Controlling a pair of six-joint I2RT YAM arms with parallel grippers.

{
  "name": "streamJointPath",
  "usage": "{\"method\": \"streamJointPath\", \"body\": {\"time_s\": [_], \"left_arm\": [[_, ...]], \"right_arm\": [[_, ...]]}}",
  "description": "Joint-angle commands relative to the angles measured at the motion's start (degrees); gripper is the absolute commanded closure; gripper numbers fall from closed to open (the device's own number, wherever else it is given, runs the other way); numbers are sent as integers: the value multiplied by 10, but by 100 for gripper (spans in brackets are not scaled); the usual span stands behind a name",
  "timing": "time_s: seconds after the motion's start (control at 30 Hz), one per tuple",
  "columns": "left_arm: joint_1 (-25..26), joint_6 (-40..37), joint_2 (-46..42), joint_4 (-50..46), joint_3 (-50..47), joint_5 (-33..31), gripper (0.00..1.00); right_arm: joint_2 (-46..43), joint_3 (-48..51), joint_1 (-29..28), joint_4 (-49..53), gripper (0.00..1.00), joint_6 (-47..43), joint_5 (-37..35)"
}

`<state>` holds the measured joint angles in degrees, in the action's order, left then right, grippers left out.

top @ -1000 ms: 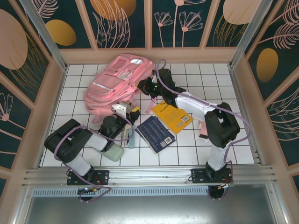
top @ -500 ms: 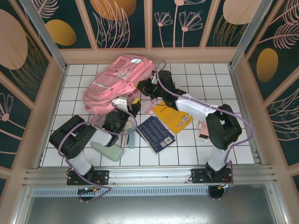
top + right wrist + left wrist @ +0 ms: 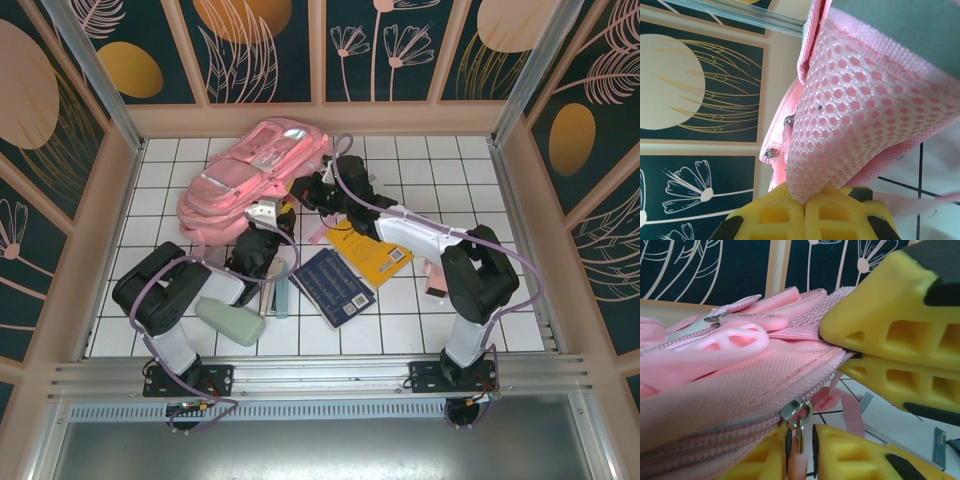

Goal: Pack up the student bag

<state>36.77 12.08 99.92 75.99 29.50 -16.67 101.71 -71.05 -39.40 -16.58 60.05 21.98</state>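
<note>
Left tool (image 3: 799, 460): the two yellow fingers are drawn close, with only a narrow gap between them. In that gap hangs the metal zip pull (image 3: 796, 421) and its pink tab, and the tool is still closing on the pull. Right tool (image 3: 805, 207): the fingers are pressed together and pinch a fold of pink mesh panel (image 3: 855, 100) belonging to the student bag (image 3: 250, 170). In the left wrist view the right tool (image 3: 850, 354) is seen clamped on the bag's edge seam, just above and to the right of the zip pull. The zipper track runs along the pink fabric (image 3: 740, 385) between the two tools. From above, the left tool (image 3: 270, 213) sits at the bag's near edge and the right tool (image 3: 308, 190) at its right edge, the two close together. The bag lies on the far left part of the white tiled surface (image 3: 440, 170). Near the right arm lies a yellow book (image 3: 372, 250), overlapping the corner of a dark blue book (image 3: 333, 287). A pale green case (image 3: 230, 322) lies beside the left arm, near the front of the surface.
</note>
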Motion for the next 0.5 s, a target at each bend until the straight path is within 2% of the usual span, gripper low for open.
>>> {"method": "streamJointPath", "body": {"time_s": [0.0,0.1,0.37,0.47], "left_arm": [[-2,-3,-6,-4,11,-24,89],[-2,2,-14,-29,4,-27,100],[-2,52,-99,-140,-29,-29,100],[-2,66,-129,-195,-28,-28,100]], "right_arm": [[-45,5,-17,-34,100,-19,26],[-44,4,-13,-18,100,-30,12],[-24,-43,20,93,100,-98,-36],[-18,-44,35,103,100,-106,-39]]}}
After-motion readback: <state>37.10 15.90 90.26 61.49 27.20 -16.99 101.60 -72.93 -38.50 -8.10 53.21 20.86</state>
